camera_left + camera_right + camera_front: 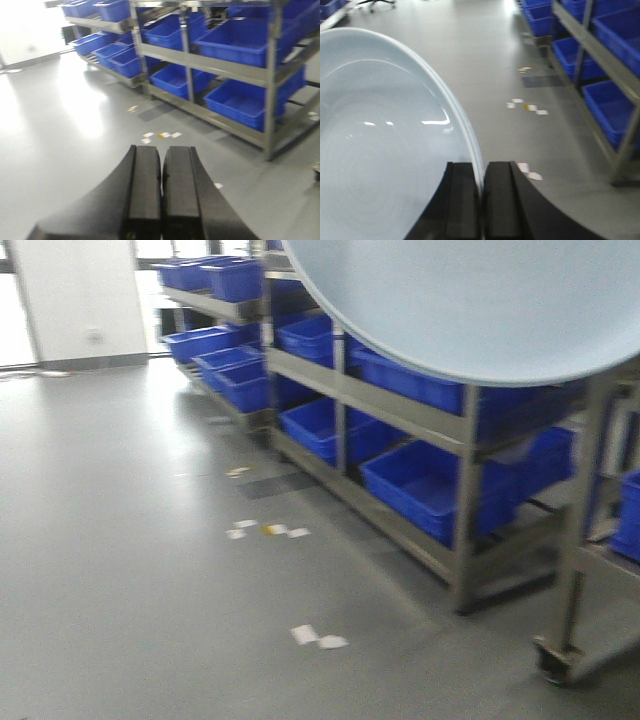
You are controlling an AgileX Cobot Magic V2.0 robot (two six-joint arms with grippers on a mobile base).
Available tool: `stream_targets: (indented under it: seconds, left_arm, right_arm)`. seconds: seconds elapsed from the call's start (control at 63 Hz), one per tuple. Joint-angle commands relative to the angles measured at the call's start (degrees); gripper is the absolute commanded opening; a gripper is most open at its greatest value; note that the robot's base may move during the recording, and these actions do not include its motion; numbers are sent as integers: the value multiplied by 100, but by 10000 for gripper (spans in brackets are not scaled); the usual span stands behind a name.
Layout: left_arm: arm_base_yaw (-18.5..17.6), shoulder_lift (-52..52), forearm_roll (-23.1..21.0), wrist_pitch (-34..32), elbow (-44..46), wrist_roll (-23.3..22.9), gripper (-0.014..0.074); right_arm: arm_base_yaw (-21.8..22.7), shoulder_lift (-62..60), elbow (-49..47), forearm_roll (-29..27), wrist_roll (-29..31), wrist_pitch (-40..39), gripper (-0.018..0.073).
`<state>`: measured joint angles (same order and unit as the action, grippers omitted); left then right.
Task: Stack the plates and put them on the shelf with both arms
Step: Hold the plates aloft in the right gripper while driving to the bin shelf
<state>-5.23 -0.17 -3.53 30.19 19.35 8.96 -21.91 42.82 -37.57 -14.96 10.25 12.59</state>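
Note:
A large pale bluish-white plate (470, 300) hangs in the air at the top right of the front view, its underside toward the camera. The right wrist view shows the same plate (380, 140) filling the left side, with my right gripper (482, 165) shut on its rim. One finger is on each face of the rim. My left gripper (161, 149) is shut with nothing between its fingers and hovers over the grey floor. Steel shelf levels (400, 410) with flat front bands run along the right, loaded with crates.
Blue plastic crates (430, 485) fill the steel racks (225, 67) on several levels. A rack leg on a caster (553, 660) stands at the lower right. Paper scraps (318, 636) lie on the grey floor (120, 540). A white wall is at the far left.

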Motion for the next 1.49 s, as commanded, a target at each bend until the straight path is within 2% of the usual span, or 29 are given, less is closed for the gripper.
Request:
stream_targets:
  seconds: [0.0, 1.477]
  left_arm:
    - [-3, 123, -17, -519, 136, -48, 84]
    - [6, 123, -17, -519, 136, -48, 84]
  right_arm:
    - [27, -68, -203, -59, 12, -600, 57]
    - [27, -68, -203, -59, 12, -600, 57]
